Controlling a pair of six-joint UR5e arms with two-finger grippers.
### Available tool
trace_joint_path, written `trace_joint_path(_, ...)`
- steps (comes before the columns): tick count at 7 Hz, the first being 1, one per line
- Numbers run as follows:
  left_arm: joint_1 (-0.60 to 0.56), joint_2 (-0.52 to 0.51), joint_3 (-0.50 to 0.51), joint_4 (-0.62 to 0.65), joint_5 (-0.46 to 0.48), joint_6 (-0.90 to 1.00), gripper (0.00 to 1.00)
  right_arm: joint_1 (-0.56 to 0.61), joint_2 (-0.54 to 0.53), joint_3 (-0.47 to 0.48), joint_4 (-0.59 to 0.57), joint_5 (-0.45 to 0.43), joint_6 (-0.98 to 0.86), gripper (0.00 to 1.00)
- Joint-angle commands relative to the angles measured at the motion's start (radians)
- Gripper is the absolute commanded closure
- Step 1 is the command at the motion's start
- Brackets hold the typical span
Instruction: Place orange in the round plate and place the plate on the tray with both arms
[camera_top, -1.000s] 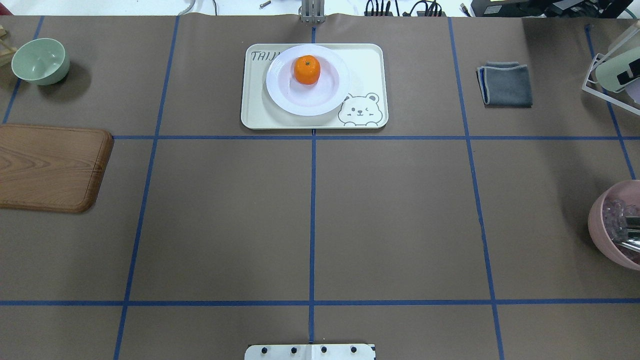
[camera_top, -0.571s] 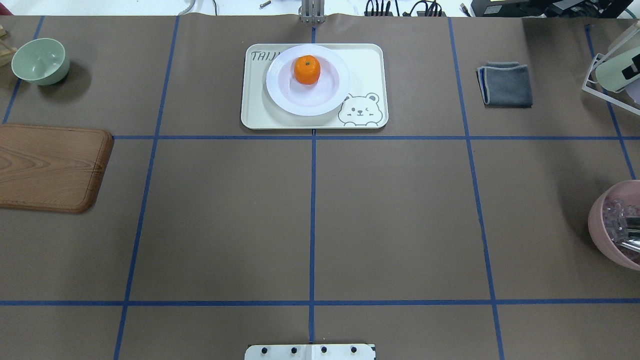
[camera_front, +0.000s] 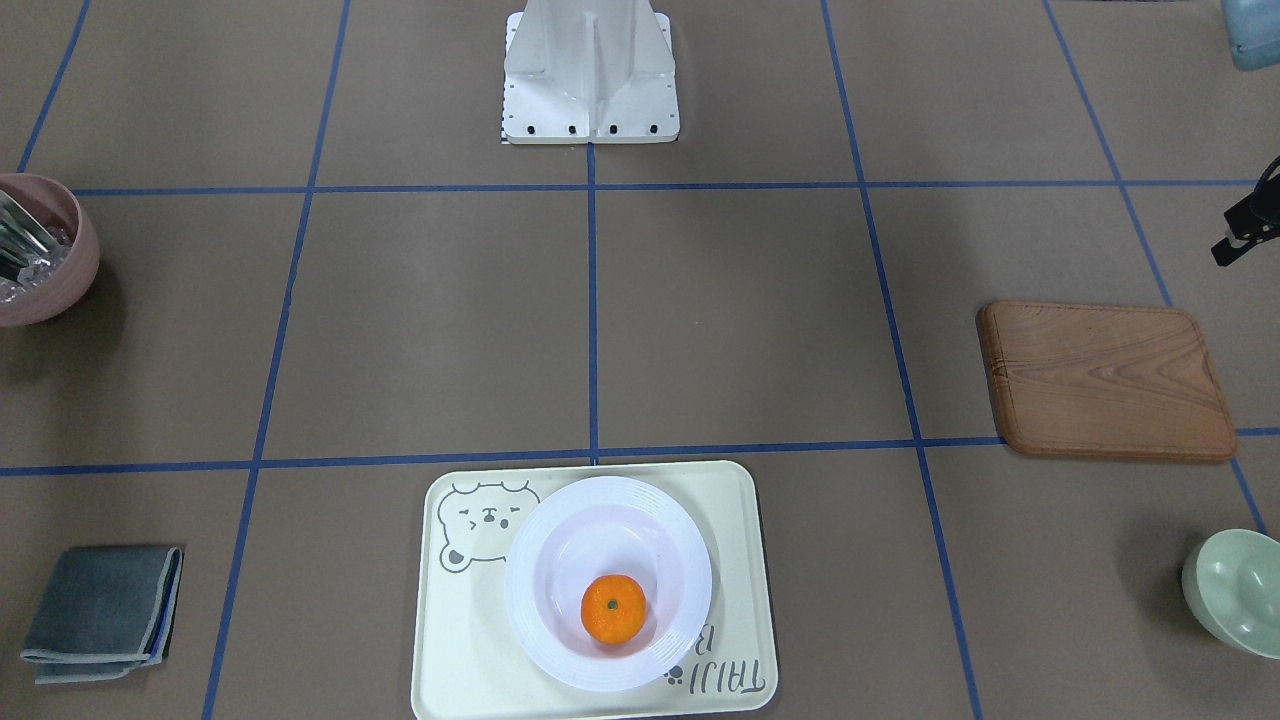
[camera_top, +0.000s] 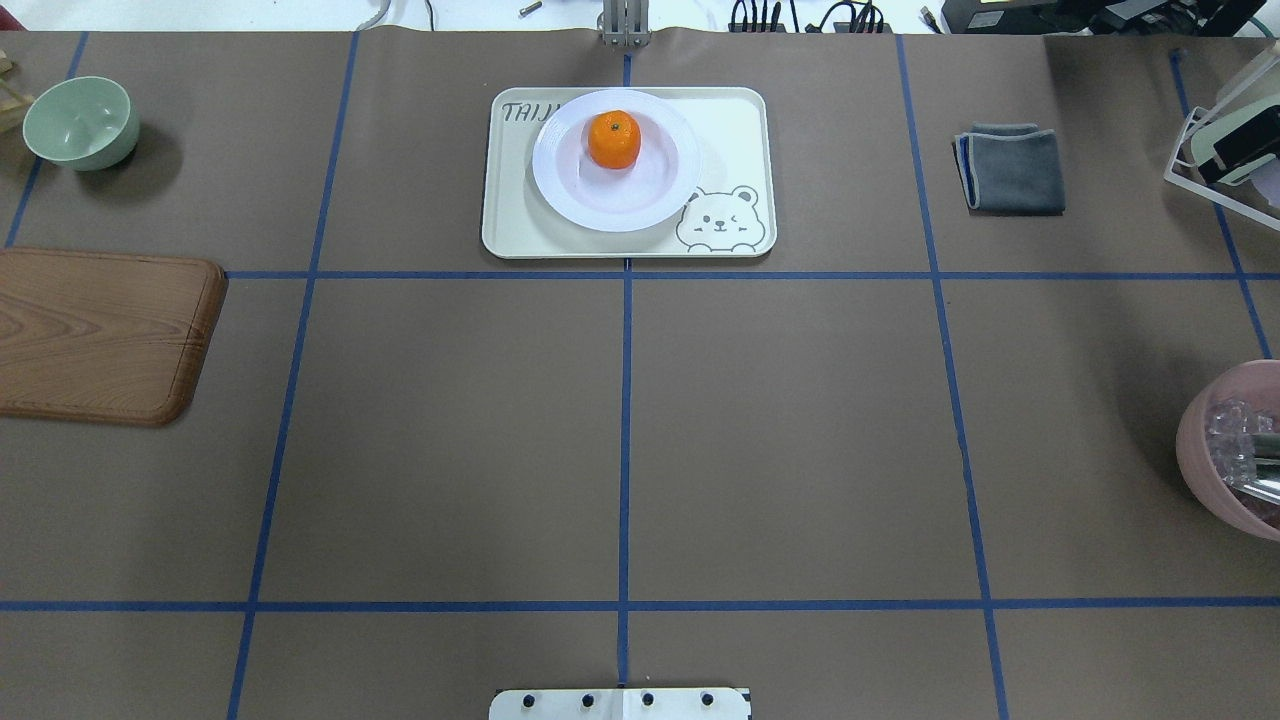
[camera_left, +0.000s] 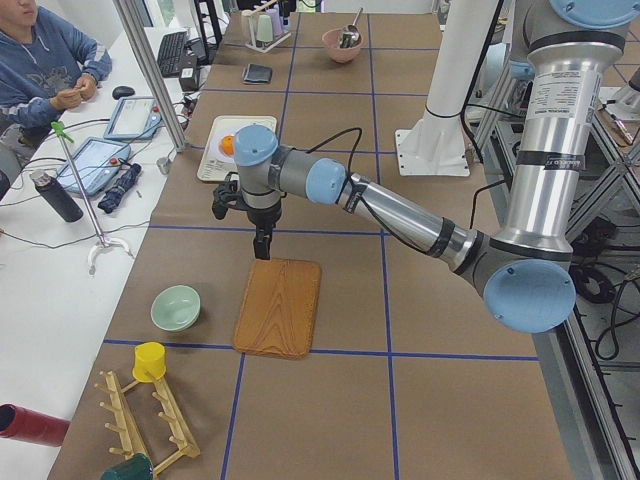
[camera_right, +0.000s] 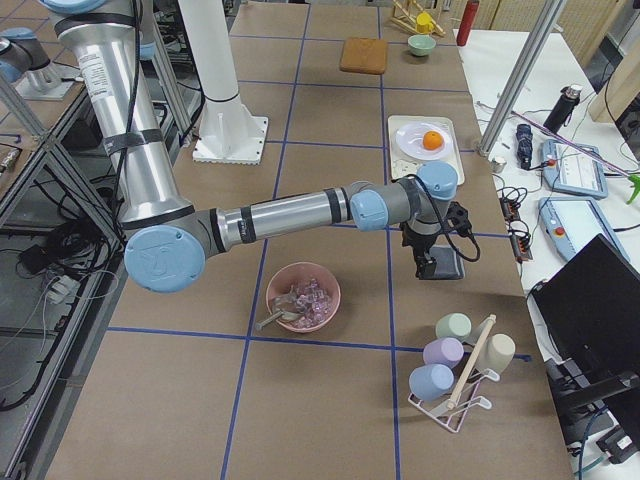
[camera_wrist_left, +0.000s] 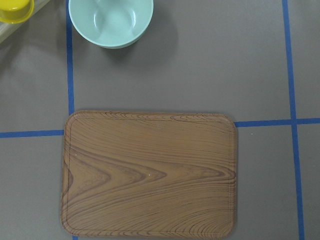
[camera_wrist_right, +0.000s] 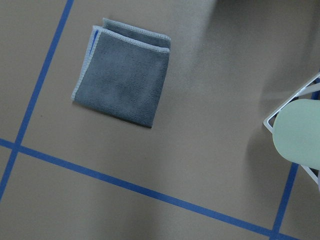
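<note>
While on plate, orange stem-up.

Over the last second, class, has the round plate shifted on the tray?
No. The round plate still hides the same part of the lettering on the tray.

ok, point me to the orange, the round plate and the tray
orange (camera_top: 614, 139), overhead exterior view, middle of the fruit.
round plate (camera_top: 610, 220), overhead exterior view, its near rim.
tray (camera_top: 735, 140), overhead exterior view, bare right part.
</note>
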Motion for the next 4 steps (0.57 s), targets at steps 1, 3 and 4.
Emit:
trace_joint_path(1,-0.007,-0.008,-0.004,0.052,0.001,0.1,0.02,-0.024,0.003,0.008,0.0,0.001,0.003,0.0)
trace_joint_path(3,-0.002,0.043,-0.009,0.005,-0.003,0.094,0.02,-0.041,0.007,0.018,0.0,0.006,0.004,0.0)
trace_joint_path(4,0.001,0.043,0.007,-0.006,-0.003,0.094,0.02,-0.043,0.009,0.039,0.0,0.008,0.003,0.0)
